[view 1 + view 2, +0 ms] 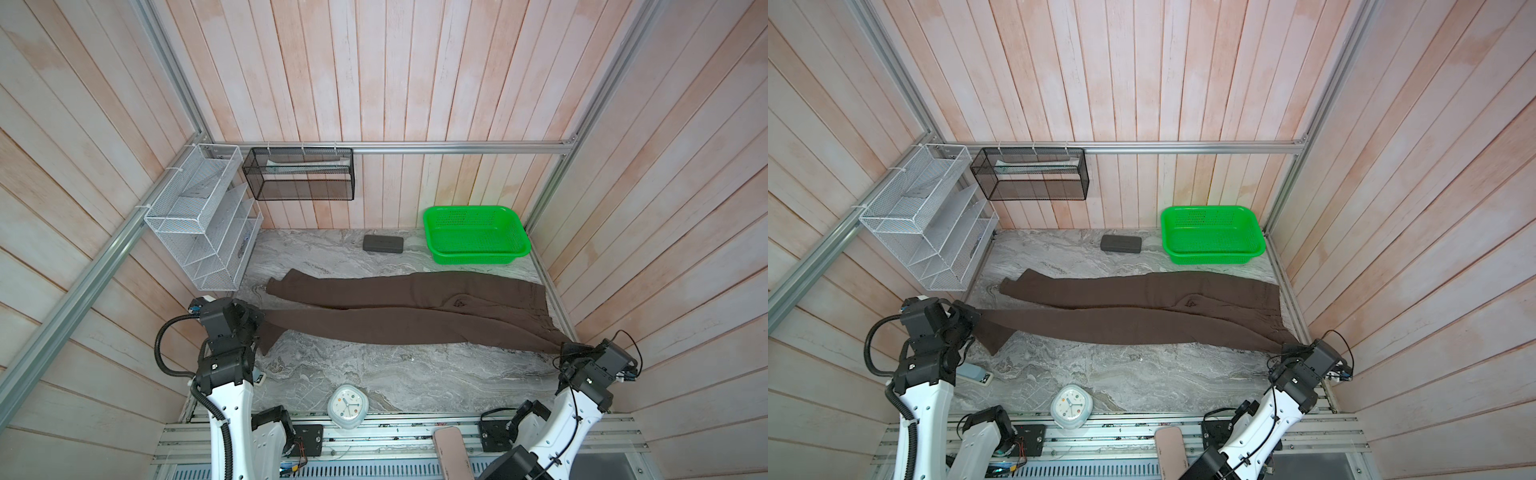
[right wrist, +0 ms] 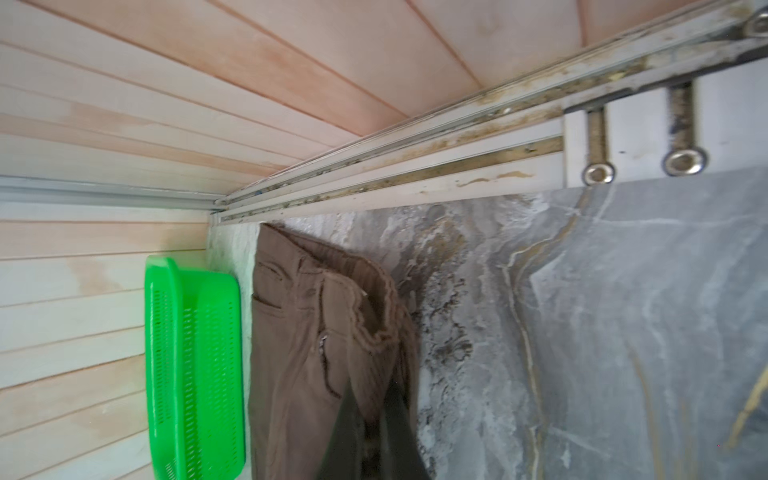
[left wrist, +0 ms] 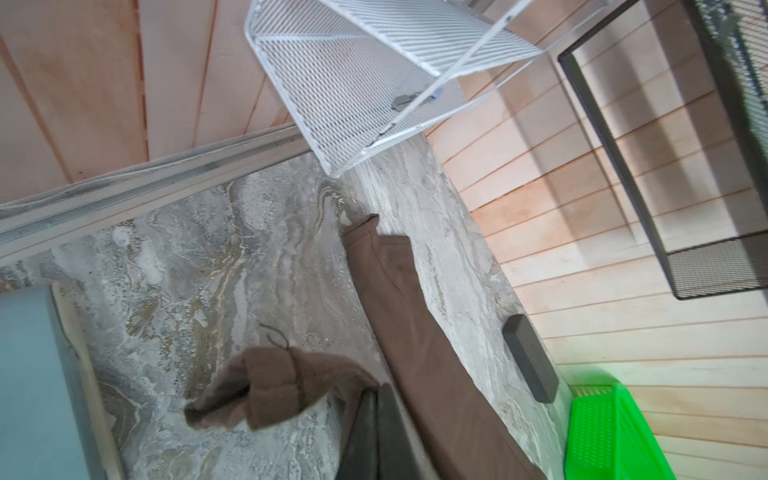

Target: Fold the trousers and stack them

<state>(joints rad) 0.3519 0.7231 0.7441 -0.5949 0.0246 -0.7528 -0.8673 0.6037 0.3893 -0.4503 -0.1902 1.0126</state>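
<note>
One pair of brown trousers (image 1: 407, 307) lies stretched across the marble worktop (image 1: 374, 374), just in front of the one green basket (image 1: 478, 258). Two claws, both clamped tight: the left claw (image 1: 257, 319) on a leg hem, the right claw (image 1: 562, 348) on the waistband end.

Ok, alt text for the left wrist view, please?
The left gripper is shut on the end of one leg of the brown trousers, its cuff hanging over a grey marble table. The other leg lies flat alongside, with a dark grey case, a green basket and a white mesh rack beyond.
</note>
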